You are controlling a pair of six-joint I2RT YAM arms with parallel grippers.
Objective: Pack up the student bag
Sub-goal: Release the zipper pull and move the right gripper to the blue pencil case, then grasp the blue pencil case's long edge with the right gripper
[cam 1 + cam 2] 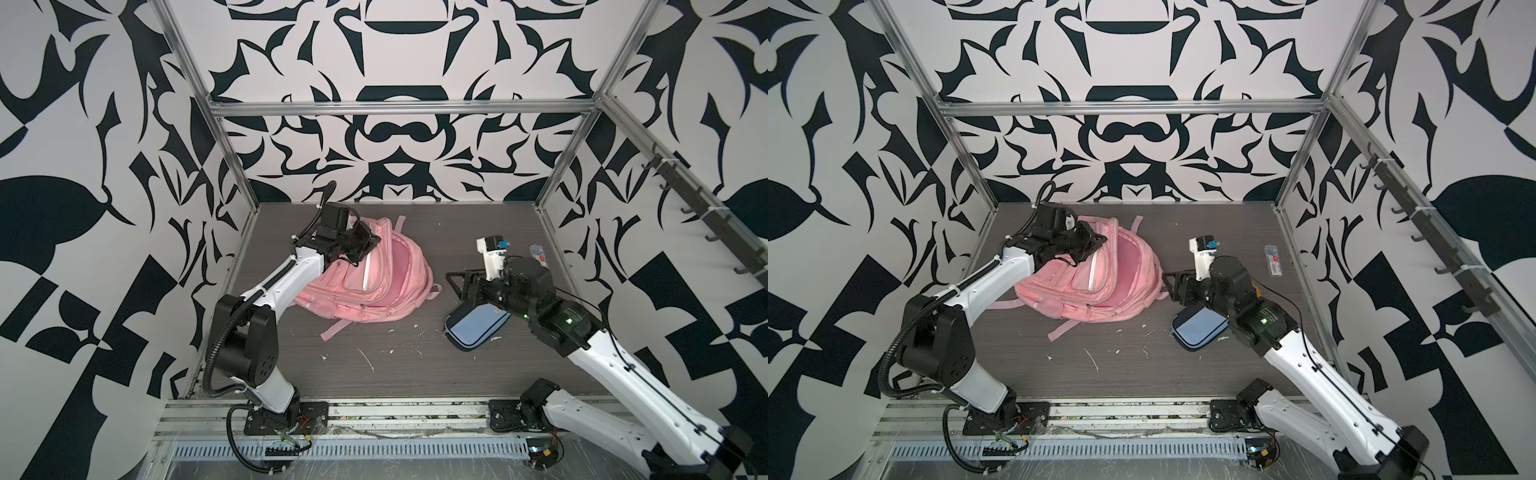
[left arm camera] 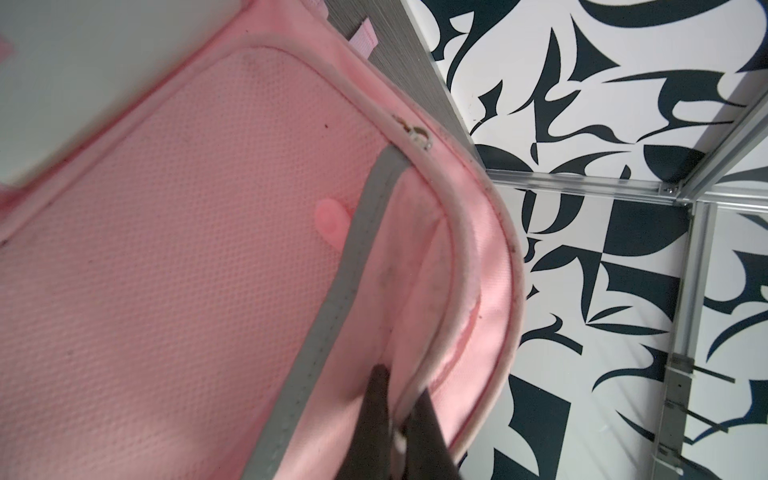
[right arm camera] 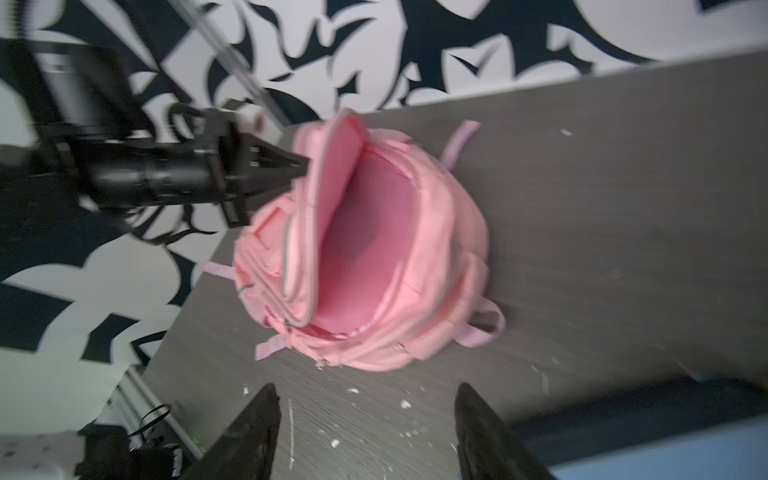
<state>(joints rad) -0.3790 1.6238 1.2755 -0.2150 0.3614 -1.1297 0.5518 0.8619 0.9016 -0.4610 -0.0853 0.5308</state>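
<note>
Backpack of pink fabric, flap pinched up by left jaws, mouth gaping toward wide, empty right jaws.

The student bag fills most of the view, its pink mesh-textured panel close to the lens. A grey strip crosses the panel to the piped rim, where a small metal zip slider sits. The left hand is pinched closed on pink fabric just inside that rim, with a dark finger on either side of it. Beyond the bag, a pink strap end lies on a sliver of grey counter, which meets the black-and-white patterned wall and its aluminium frame.
</note>
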